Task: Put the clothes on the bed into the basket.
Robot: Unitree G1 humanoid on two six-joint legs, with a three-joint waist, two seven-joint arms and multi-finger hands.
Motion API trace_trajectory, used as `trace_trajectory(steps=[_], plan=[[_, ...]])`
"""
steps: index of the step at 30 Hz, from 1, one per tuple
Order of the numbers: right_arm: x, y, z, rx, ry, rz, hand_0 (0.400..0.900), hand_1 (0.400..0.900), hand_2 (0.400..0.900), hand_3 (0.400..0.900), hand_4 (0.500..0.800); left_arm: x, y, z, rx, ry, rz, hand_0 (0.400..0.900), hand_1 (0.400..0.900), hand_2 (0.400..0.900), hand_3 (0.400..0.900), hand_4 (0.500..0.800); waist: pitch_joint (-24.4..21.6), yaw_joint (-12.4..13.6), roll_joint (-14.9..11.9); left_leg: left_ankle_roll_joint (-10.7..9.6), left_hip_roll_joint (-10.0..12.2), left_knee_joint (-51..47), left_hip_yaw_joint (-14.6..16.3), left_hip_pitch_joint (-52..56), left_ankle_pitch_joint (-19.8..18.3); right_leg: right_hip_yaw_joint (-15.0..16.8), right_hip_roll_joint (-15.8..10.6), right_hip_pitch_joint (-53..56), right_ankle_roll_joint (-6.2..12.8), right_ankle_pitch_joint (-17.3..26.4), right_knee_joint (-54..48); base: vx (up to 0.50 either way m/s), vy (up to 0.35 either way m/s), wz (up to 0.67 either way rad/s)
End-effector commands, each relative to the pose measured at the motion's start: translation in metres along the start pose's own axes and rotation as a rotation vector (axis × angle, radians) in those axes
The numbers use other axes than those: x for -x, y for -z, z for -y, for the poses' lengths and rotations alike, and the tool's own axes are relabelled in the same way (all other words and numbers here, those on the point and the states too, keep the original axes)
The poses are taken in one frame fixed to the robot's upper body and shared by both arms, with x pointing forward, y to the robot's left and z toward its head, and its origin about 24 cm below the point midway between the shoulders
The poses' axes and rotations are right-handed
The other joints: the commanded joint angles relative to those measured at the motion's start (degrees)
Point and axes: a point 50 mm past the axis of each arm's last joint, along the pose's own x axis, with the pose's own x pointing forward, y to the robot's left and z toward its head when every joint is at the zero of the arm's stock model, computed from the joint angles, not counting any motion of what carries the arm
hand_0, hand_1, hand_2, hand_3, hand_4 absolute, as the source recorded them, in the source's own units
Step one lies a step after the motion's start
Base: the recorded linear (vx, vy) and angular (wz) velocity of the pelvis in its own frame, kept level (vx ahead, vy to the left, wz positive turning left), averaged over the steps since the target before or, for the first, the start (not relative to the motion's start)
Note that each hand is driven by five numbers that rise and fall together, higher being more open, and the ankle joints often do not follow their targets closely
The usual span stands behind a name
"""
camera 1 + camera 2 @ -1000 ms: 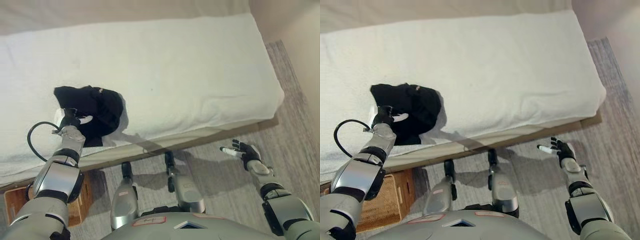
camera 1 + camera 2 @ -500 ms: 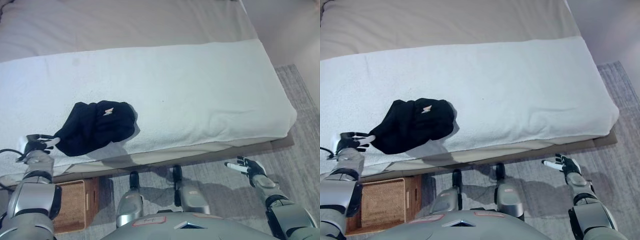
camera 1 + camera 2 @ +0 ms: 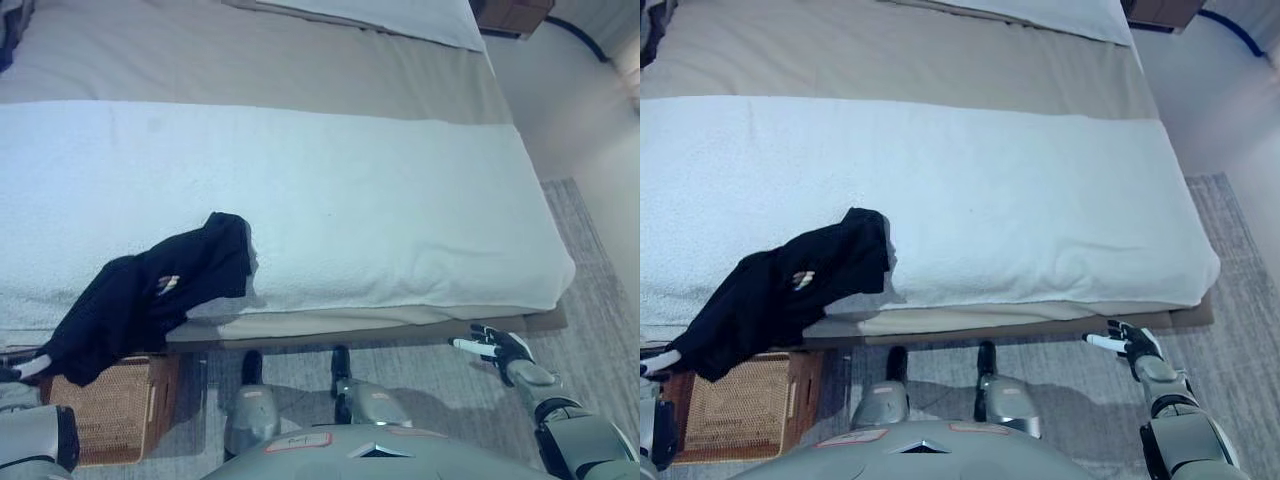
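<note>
A black garment (image 3: 150, 295) drapes off the near left edge of the bed (image 3: 400, 220), its lower end hanging over the wicker basket (image 3: 110, 420) on the floor just below. The robot's left hand (image 3: 22, 368) shows only at the far left edge, at the garment's low tip with a white fingertip visible; it grips the cloth. The right hand (image 3: 495, 347) hangs idle at the near right over the carpet (image 3: 600, 300), fingers relaxed and holding nothing. To finish the step well, the trailing upper part still lying on the white blanket (image 3: 330, 190) should be drawn fully clear of the mattress edge, and the cloth let go only once its bulk sits above the basket's opening, not its rim.
</note>
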Motion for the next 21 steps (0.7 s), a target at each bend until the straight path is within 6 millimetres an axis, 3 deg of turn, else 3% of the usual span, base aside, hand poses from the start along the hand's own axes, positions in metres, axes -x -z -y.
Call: trace_trajectory(steps=[1, 7, 13, 21], plan=[[0.007, -0.006, 0.037, 0.021, 0.090, 0.030, 0.900, 0.900, 0.900, 0.900, 0.800, -0.001, 0.030, -0.093, -0.076, -0.236, -0.097, 0.400, 0.400, 0.400, 0.400, 0.500, 0.13, 2.48, -0.78, -0.38, 2.31, 8.83, -2.08, 0.08, -6.99, 2.82, -4.34, -2.16, 4.99, 1.45, 4.31, -0.03, 0.011, 0.05], [0.012, -0.001, 0.050, 0.027, 0.104, 0.018, 0.900, 0.900, 0.900, 0.900, 0.800, 0.010, 0.059, -0.150, -0.030, -0.355, -0.191, 0.400, 0.400, 0.400, 0.400, 0.500, 1.65, 4.56, -1.99, -0.12, 2.37, 9.68, -2.81, -0.44, -7.29, 2.13, -4.36, -1.68, 5.41, 1.84, 4.24, -0.03, -0.005, 0.06], [0.010, -0.001, 0.046, 0.026, 0.081, 0.015, 0.900, 0.900, 0.900, 0.900, 0.800, 0.019, 0.045, -0.189, 0.053, -0.456, -0.153, 0.400, 0.400, 0.400, 0.400, 0.500, 2.65, 6.66, -2.54, 0.23, 1.73, 9.79, -3.53, -1.08, -7.19, 0.88, -5.14, -1.13, 5.95, 2.38, 4.02, -0.02, 0.020, 0.09], [0.007, -0.011, 0.039, 0.046, 0.061, 0.035, 0.900, 0.900, 0.900, 0.900, 0.800, 0.022, 0.017, -0.206, 0.018, -0.509, -0.077, 0.400, 0.400, 0.400, 0.400, 0.500, 2.18, 7.29, -1.94, 0.98, -0.49, 6.14, -2.84, -0.46, -5.69, -0.51, -8.04, -2.02, 7.21, 3.55, 4.38, -0.01, 0.095, 0.08]])
